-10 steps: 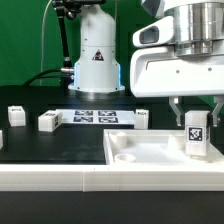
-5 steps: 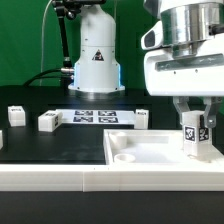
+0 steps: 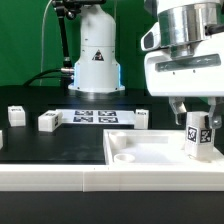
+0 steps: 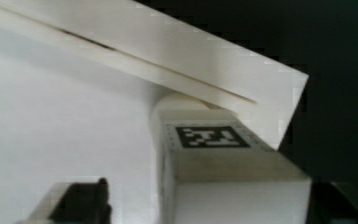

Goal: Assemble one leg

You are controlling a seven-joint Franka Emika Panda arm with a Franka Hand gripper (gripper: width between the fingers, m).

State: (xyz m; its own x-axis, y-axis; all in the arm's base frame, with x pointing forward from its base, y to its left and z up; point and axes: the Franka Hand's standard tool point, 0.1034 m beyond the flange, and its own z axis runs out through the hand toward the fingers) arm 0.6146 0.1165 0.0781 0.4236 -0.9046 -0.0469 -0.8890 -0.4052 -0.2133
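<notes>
The leg (image 3: 197, 135), a stubby white post with a black-and-white tag, stands slightly tilted on the white tabletop (image 3: 140, 160) near its corner at the exterior view's right. My gripper (image 3: 197, 119) comes down from above, its fingers on either side of the leg's top, open. In the wrist view the leg (image 4: 238, 175) shows its tag between the two dark fingertips (image 4: 78, 200), with the tabletop's rim (image 4: 176, 70) behind it. The leg's foot and the socket under it are hidden.
Four more loose white legs lie on the black table: two (image 3: 15, 115) at the exterior view's left, one (image 3: 48, 121) beside them, one (image 3: 142, 118) behind the tabletop. The marker board (image 3: 95, 116) lies in front of the robot base (image 3: 97, 55).
The gripper has turned about its vertical axis with the leg in it. The leg's tag now faces a slightly different way and looks tilted. The leg stays at the same corner.
</notes>
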